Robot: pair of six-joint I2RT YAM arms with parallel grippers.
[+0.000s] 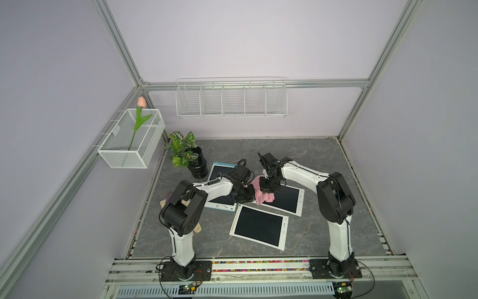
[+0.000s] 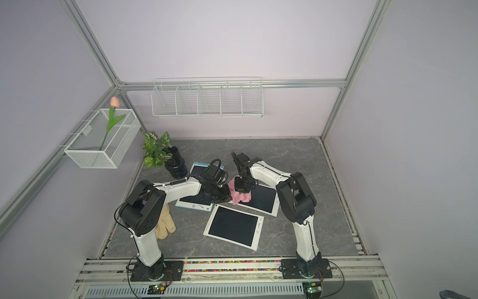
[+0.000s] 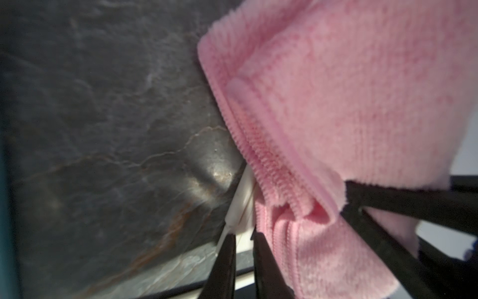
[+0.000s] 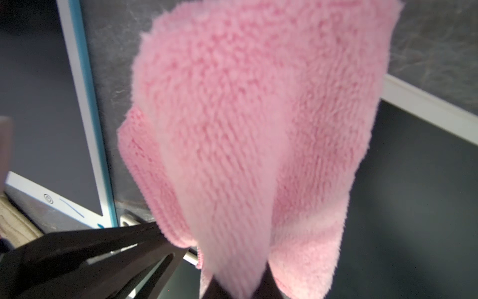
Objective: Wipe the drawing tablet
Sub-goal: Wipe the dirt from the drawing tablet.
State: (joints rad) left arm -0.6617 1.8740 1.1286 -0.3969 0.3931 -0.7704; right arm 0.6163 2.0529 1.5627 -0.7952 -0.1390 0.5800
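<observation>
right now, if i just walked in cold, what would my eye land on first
The pink cloth comes first: it is bunched in the shut right gripper at mid-table, over one end of a white-framed tablet. Next is the peach tulip, standing in a mesh basket on the wall beside the left arm.
</observation>
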